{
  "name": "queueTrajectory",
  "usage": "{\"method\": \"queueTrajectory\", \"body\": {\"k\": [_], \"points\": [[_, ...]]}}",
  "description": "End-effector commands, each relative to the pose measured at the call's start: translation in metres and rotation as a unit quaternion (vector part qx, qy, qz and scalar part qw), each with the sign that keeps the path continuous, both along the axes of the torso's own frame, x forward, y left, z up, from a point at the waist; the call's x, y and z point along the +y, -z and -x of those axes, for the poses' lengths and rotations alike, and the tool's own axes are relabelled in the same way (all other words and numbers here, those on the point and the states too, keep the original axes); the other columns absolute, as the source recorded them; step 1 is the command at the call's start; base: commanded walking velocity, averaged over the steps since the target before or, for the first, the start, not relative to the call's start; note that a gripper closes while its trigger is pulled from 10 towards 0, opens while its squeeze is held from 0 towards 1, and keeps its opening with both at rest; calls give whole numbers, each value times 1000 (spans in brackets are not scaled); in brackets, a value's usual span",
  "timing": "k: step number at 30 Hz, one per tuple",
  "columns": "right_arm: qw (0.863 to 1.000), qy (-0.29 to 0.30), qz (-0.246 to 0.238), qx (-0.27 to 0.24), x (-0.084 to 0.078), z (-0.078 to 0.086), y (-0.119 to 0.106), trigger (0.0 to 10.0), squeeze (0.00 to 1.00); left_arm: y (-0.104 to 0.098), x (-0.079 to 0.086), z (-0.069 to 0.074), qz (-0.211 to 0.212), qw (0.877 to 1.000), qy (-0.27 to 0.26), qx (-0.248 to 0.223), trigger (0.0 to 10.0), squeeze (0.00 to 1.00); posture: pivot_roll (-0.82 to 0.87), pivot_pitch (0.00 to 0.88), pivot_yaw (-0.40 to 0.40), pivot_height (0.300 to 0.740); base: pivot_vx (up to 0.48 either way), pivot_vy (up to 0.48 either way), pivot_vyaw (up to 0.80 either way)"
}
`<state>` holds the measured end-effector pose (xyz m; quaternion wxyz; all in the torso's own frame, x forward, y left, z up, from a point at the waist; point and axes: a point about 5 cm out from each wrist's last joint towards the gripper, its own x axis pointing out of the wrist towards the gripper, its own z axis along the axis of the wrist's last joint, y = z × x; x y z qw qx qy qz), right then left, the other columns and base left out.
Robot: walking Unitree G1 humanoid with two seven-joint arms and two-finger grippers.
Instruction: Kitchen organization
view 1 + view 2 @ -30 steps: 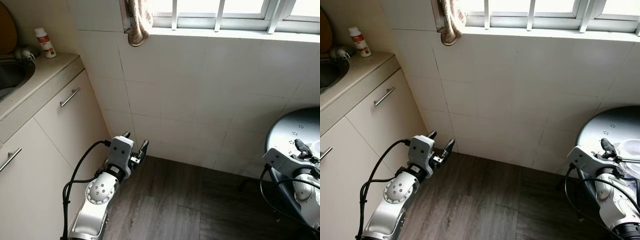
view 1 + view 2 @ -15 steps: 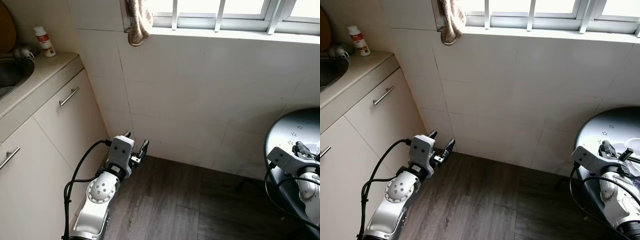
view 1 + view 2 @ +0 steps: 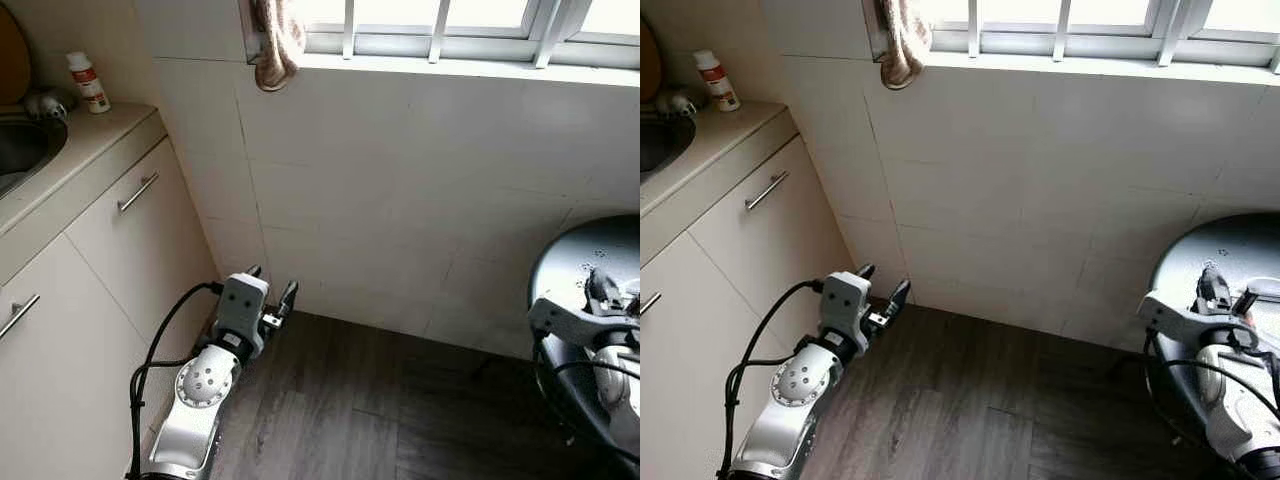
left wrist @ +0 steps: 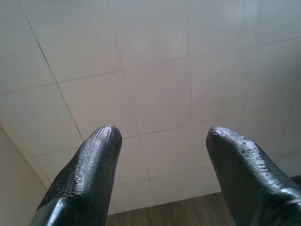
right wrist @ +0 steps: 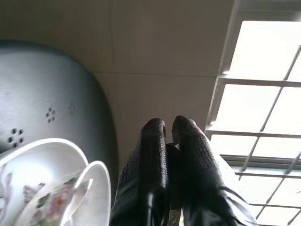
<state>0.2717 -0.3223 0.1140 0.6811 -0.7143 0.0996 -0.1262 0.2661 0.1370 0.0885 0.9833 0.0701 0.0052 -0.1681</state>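
My left gripper (image 3: 272, 278) hangs low beside the cabinet, open and holding nothing, its fingers (image 4: 101, 146) pointing at the tiled wall. On the right, my right gripper (image 3: 600, 284) is over the edge of a dark round table (image 3: 585, 250). In the right wrist view its fingers (image 5: 155, 141) are pressed together, shut; I cannot make out anything pinched between them. Just beside them on the table (image 5: 47, 94) sit a white floral dish (image 5: 33, 188) and a white cup (image 5: 96, 188).
A beige counter (image 3: 90, 135) with a sink (image 3: 20, 150) and a small white bottle (image 3: 88, 82) runs along the left, over cabinets with bar handles (image 3: 140, 193). A cloth (image 3: 275, 45) hangs from the barred window. Dark wood floor (image 3: 340, 410) lies between cabinet and table.
The right wrist has turned and shifted a little above the table edge. The left arm has stayed put. The view has drifted slightly.
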Motion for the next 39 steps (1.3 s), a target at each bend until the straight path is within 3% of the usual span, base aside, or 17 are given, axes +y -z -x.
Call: {"method": "queueTrajectory", "body": {"k": [1,4,7,9,10,14,15,19,20,22,26,28,30,31,33,36,39], "points": [[999,-22,12,-46,4,-6,-19,0,0,0,0,-2,7,1000,-1,0,10000,0,-74,0,2,740,0,0,0],[993,-61,-16,-101,15,-11,-35,0,0,0,0,-3,8,1000,-2,0,10000,0,-72,0,1,740,0,0,0],[974,-144,-49,-166,45,-19,-63,0,0,0,1,-3,7,1000,-4,-1,10000,0,-66,0,2,740,0,0,0],[955,-197,-78,-210,70,-25,-87,0,0,0,2,-3,6,1000,-8,-3,10000,0,-57,0,0,740,0,0,0],[955,-197,-78,-210,70,-25,-87,0,0,0,2,-3,6,1000,-8,-3,10000,0,-57,0,0,740,0,0,0],[921,-261,-122,-260,102,-29,-113,0,0,1,3,-4,5,1000,-11,-4,10000,0,-48,0,-4,740,0,0,0],[907,-281,-163,-269,114,-30,-119,0,0,0,3,-4,4,1000,-12,-5,10000,0,-44,0,-7,740,0,0,0],[892,-295,-205,-273,122,-31,-121,0,0,0,4,-5,3,1000,-13,-6,10000,0,-44,0,-7,740,0,0,0],[875,-304,-259,-272,133,-31,-119,0,0,-1,5,-6,2,1000,-18,-10,10000,0,-34,0,-11,740,0,0,0],[870,-307,-287,-258,138,-32,-114,0,0,-3,7,-6,2,1000,-24,-15,10000,0,-23,0,-14,740,0,0,800],[845,-312,-375,-219,150,-30,-99,0,0,-9,14,-9,0,998,-48,-29,10000,0,-21,0,-13,740,0,0,800],[840,-312,-388,-215,151,-29,-98,0,0,-10,15,-10,0,998,-51,-31,10000,0,-22,0,-11,740,0,0,800],[822,-320,-432,-187,157,-25,-90,0,0,-16,18,-10,-2,997,-57,-42,10000,0,-21,0,-5,740,0,0,800],[822,-320,-432,-187,157,-25,-90,0,0,-16,18,-10,-2,997,-57,-42,10000,0,-21,0,-5,740,0,0,800],[808,-326,-461,-169,161,-21,-85,0,0,-21,20,-10,-2,997,-59,-50,10000,0,-21,0,-4,740,0,0,800],[808,-330,-466,-143,164,-14,-74,0,0,-28,19,-8,-12,996,-54,-67,10000,0,-12,0,-8,740,0,0,800],[822,-340,-436,-135,166,-11,-70,0,0,-32,18,-8,-14,996,-53,-74,10000,0,-10,0,-8,740,0,0,800]]}}
